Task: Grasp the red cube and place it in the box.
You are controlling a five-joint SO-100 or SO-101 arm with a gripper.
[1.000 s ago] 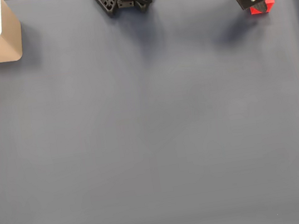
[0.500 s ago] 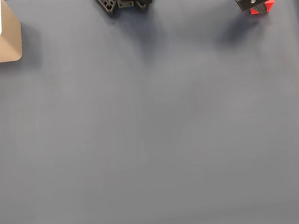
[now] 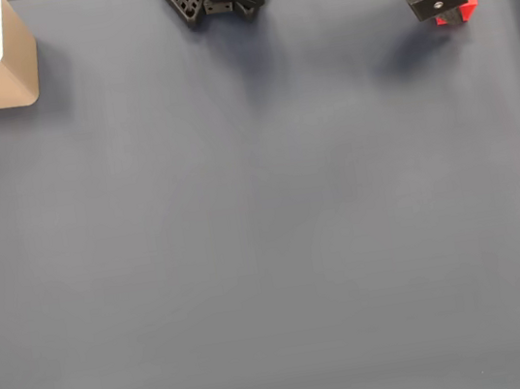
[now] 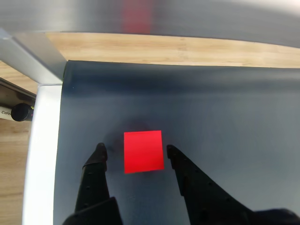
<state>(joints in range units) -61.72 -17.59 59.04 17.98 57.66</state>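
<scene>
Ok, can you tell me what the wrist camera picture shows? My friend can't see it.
A red cube sits on a dark grey mat, right between the two open black fingers of the gripper, which do not touch it. Past the mat's far edge lies a light wooden tabletop, and a white strip runs along the mat's left side.
</scene>
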